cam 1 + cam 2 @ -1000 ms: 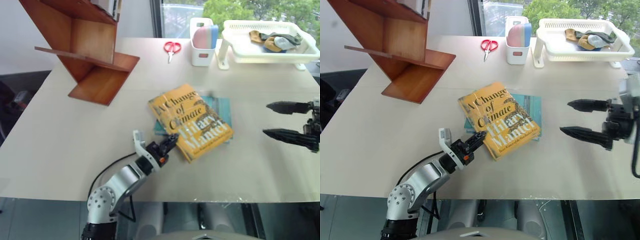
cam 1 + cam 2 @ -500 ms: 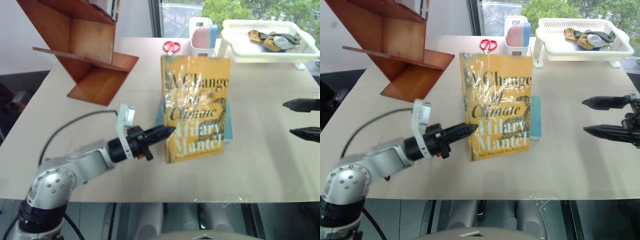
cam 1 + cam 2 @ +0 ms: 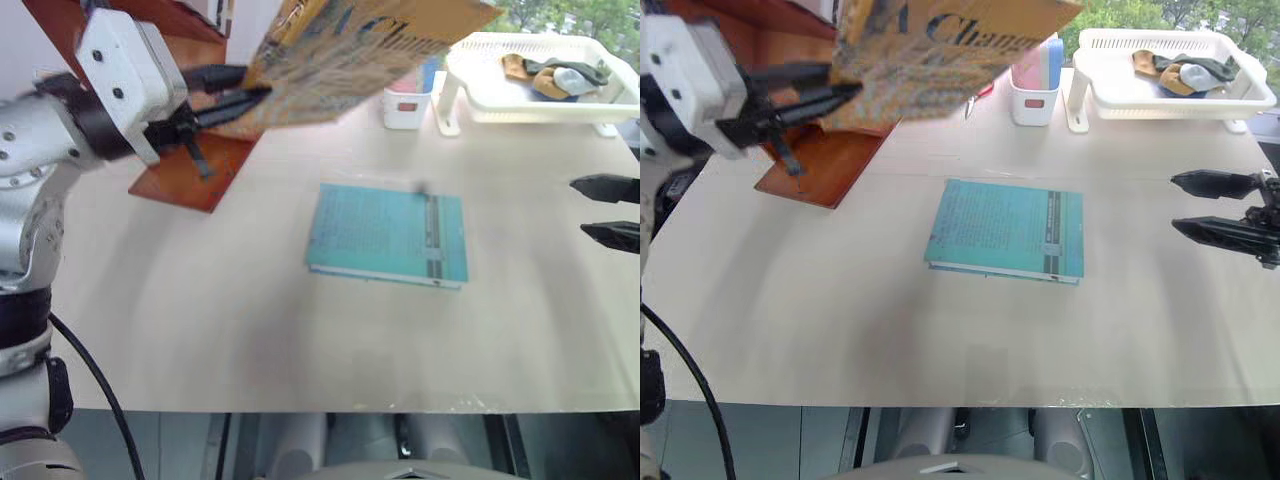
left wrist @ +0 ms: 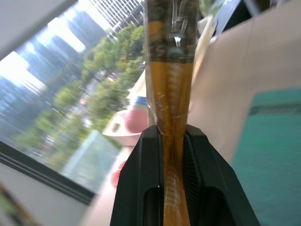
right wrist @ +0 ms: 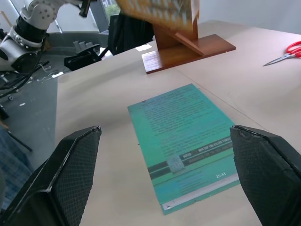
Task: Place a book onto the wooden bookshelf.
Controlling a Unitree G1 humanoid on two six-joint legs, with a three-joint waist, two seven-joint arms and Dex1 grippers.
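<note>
The yellow-orange book (image 3: 370, 50) hangs high over the back of the table, its cover tilted toward me. My left gripper (image 3: 235, 95) is shut on its left edge, just in front of the wooden bookshelf (image 3: 190, 165). In the left wrist view the book's edge (image 4: 169, 70) is pinched between both black fingers (image 4: 141, 188). At the table's right edge my right gripper (image 3: 610, 210) stands open and holds nothing, its fingers (image 5: 66, 179) spread wide. A thin teal book (image 3: 388, 235) lies flat mid-table.
A white basket tray (image 3: 480, 90) with cloth items stands at the back right, with a white holder (image 3: 405, 105) beside it. Red scissors (image 5: 287, 51) lie near the back edge. The table's front edge runs well below the teal book.
My left gripper has lifted the yellow-orange book up and to the left toward the bookshelf and rolled it over. The teal book beneath it now lies uncovered. The right gripper has hardly moved.
</note>
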